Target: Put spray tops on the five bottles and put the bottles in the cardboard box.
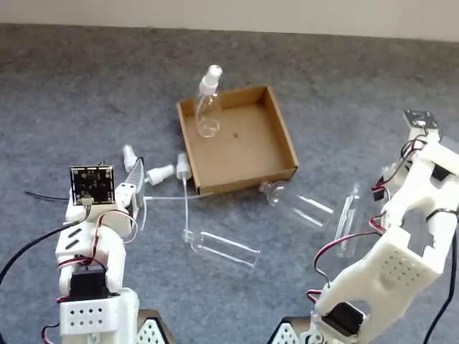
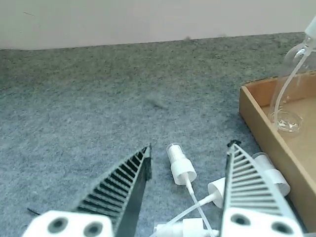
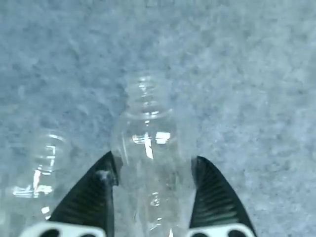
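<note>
Steeply bent, right claw [image 3: 154, 159] clasps a lying bottle [image 3: 148, 131] (left claw [image 2: 189, 147] gapes over spray tops [image 2: 178, 164]).

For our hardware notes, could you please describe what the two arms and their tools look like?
Both the left arm and the right arm are white plastic with blocky links, perforated plates and loose red, black and white wires. The left wrist carries a dark square circuit board. The left tool has one black finger and one white finger, both tapered and ribbed.
</note>
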